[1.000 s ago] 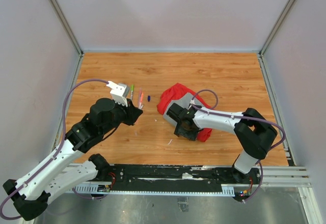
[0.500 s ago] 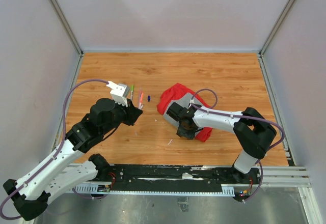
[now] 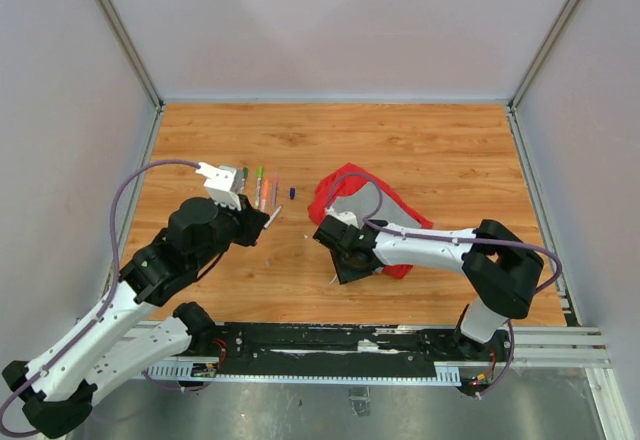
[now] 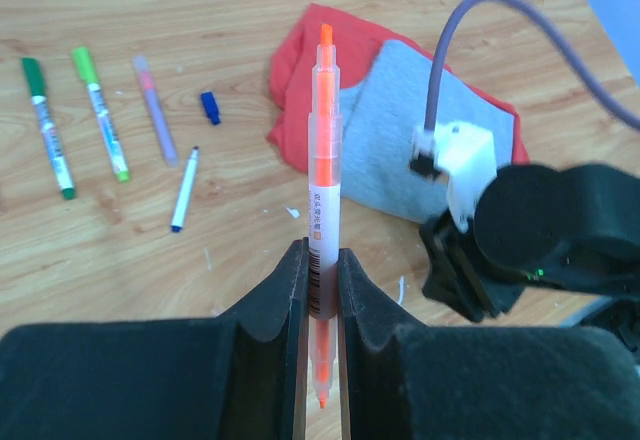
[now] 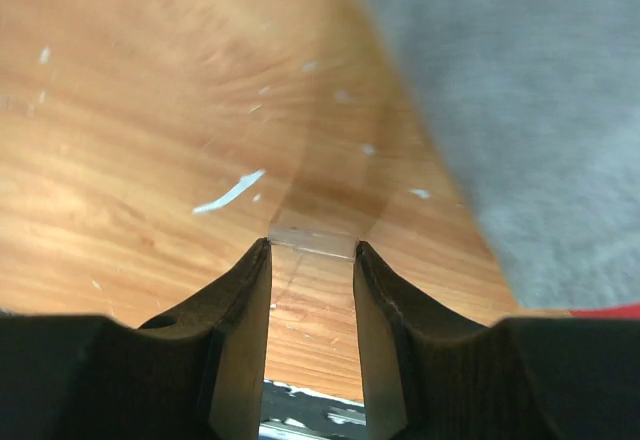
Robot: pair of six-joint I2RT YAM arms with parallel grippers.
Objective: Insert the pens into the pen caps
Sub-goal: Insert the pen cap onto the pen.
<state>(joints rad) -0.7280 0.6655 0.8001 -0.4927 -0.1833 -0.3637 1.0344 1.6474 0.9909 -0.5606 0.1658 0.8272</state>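
Orange pen (image 4: 322,160) sat clamped in closed left end effector (image 4: 320,295), long axis aimed at cloth (image 4: 400,150) | right end effector (image 5: 311,260) at cloth's near edge, jaws narrowed, apparently pinching clear cap (image 5: 312,241) | remaining pens (image 4: 98,110) and blue cap (image 4: 210,107) lay left of cloth.

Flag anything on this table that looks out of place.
A crumpled red-and-grey cloth lies right of the loose pens, foreign to a pen-capping job. White flecks dot the tabletop near it. Nothing looks spilled or broken.
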